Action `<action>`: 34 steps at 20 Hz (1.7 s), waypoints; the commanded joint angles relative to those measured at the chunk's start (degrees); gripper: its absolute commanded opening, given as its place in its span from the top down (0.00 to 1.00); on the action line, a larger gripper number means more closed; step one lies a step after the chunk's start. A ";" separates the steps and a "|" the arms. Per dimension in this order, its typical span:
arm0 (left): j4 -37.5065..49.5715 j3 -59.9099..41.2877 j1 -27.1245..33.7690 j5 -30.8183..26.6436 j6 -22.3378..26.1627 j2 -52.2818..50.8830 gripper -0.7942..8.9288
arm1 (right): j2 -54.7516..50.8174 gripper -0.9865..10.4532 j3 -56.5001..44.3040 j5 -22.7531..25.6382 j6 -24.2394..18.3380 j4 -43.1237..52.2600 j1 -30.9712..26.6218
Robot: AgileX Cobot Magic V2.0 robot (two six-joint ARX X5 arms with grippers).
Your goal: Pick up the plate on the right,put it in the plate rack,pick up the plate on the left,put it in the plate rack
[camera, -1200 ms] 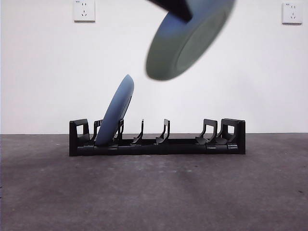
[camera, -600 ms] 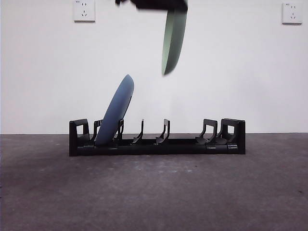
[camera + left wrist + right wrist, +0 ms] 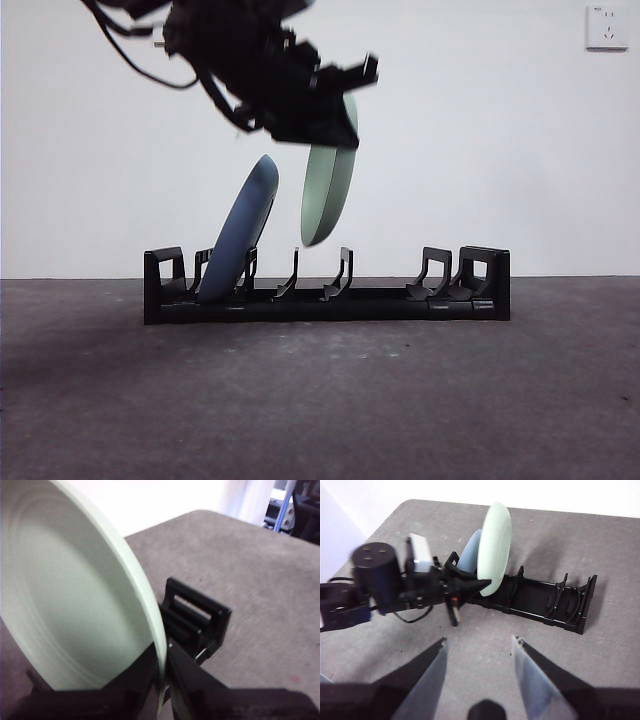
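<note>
The left gripper (image 3: 318,125) is over the plate rack (image 3: 327,287), clenched on the rim of the pale green plate (image 3: 328,195). The plate hangs on edge, nearly upright, its top tipped a touch toward one o'clock in the front view. Its lower rim hovers just above the dividers, not yet touching. Straight down at six o'clock from that rim sits the open slot between the two middle dividers, so the coming move looks like a plain drop, with the plate's flat face kept square across the rack's long run.

Watch the neighbour: the blue plate (image 3: 240,232) already leans in a slot at about eight o'clock from the green one, its top rim close beside the green plate's face but apart. Any swing that way risks a knock.

From its own camera, the right gripper (image 3: 479,652) waits well back with its jaws spread and empty, the rack at its twelve o'clock.
</note>
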 commanded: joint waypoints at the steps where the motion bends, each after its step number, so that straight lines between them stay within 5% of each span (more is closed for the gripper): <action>1: 2.21 0.00 0.96 1.27 -0.26 2.58 0.93 | 0.09 0.72 -0.17 -0.24 -0.59 0.20 0.11; 11: 0.13 1.73 1.51 1.66 2.82 8.22 0.93 | 1.27 0.72 -0.24 -0.39 -1.11 -0.39 0.11; 25: -6.60 1.75 -0.98 -0.28 13.88 8.83 0.93 | 2.62 0.72 -0.24 -0.42 -1.70 -0.96 0.11; 34: -9.22 1.84 -1.25 -1.70 13.99 8.83 0.91 | 2.62 0.72 -0.24 -2.19 -1.70 -1.20 0.11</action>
